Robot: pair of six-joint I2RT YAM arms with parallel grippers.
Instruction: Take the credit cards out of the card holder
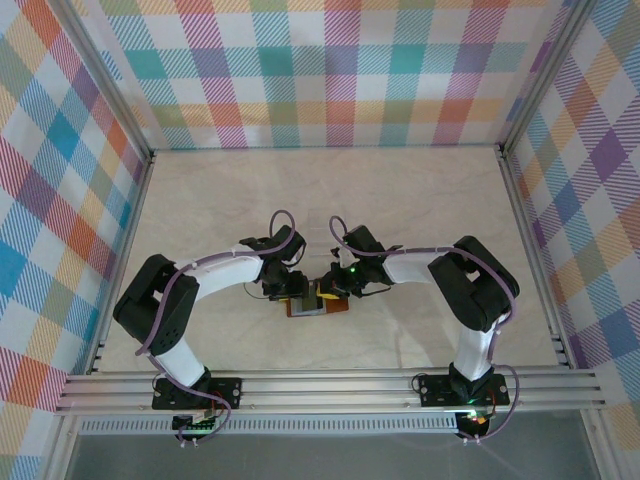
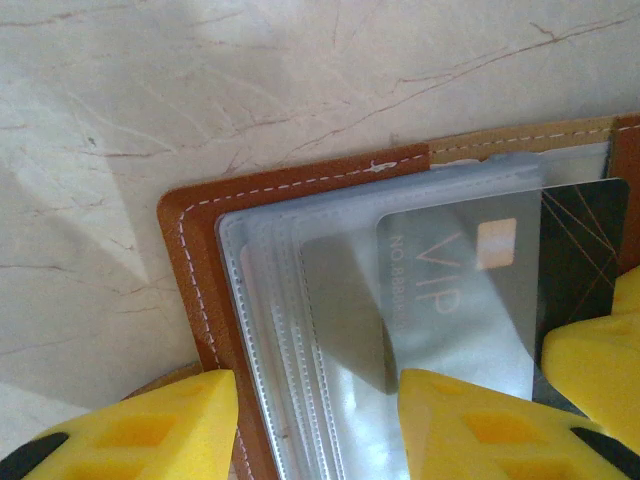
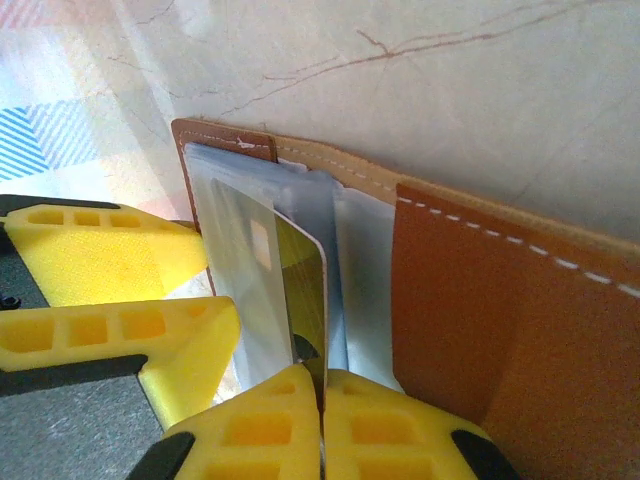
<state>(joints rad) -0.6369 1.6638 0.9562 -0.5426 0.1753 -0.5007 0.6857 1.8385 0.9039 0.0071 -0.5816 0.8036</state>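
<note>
Counter: we see a pale marbled surface, walled by bright plaid panels.
Card holder: brown leather with white stitching. It lies open on the counter between the two arms, at the middle of the work area toward the near side.
Clear sleeves: we count several, fanned across the holder's inside.
Credit card: dark, with a chip and the letters VIP. It sits among the clear sleeves, one end poking out past them.
Right jaws: together, the yellow fingers clamped on the card's edge.
Left jaws: apart, the yellow fingers standing either side of the holder's corner and sleeves. We cannot tell whether they touch the leather.
Spacing: the two pairs of fingers are just beside each other over the holder.
</note>
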